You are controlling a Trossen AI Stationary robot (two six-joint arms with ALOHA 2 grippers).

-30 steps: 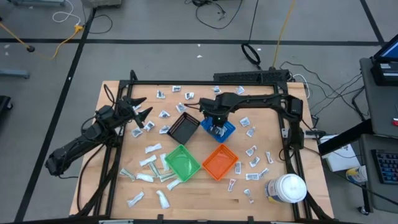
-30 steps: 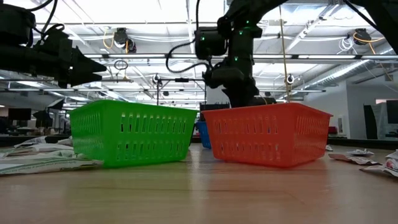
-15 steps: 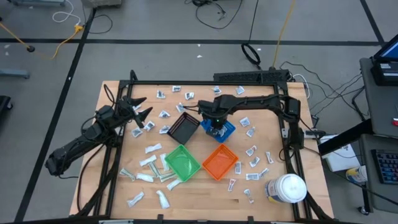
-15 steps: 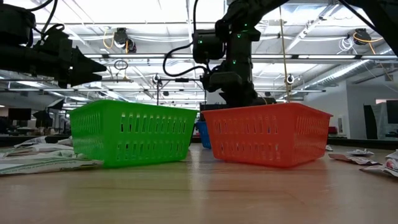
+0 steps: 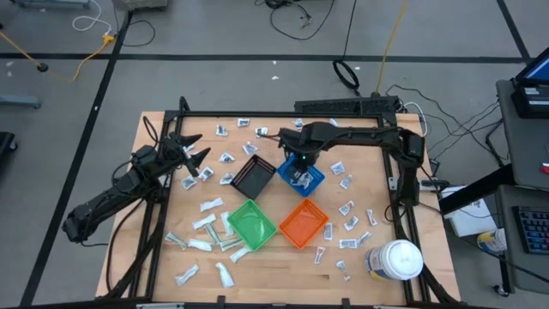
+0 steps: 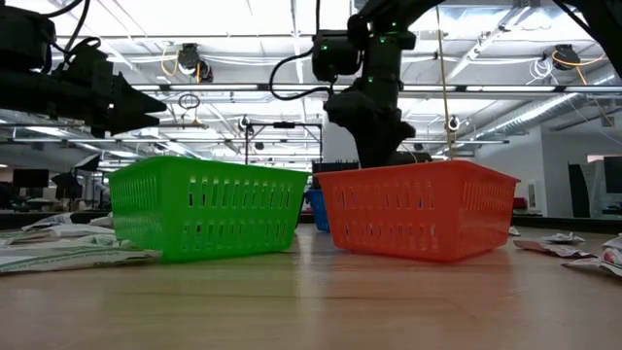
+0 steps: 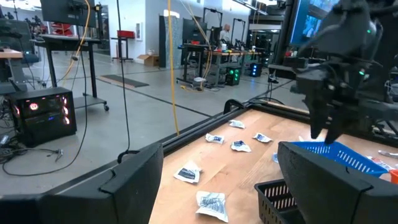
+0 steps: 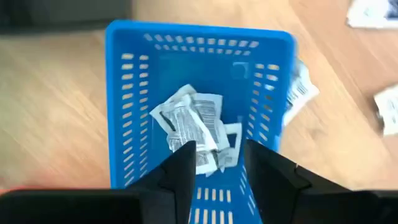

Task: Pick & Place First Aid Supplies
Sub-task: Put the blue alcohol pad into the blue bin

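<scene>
Blue bin (image 8: 199,106) directly under right gripper (image 8: 221,163), fingers parted with nothing between them, crumpled white packets (image 8: 193,127) lying loose on the bin floor: likely a drop just made, kept low so nothing lands outside. Left gripper (image 5: 196,153) waiting above the table's left part, fingers spread wide and empty, probably kept clear of the other arm. Many more first aid supplies (image 5: 206,225) scattered flat on wooden table (image 5: 257,275) around the green bin (image 5: 250,224) and orange bin (image 5: 302,223), so sorting far from finished.

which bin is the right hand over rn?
The blue bin, the one behind the orange bin and beside the black one. The right hand hangs directly above its packets.
</scene>
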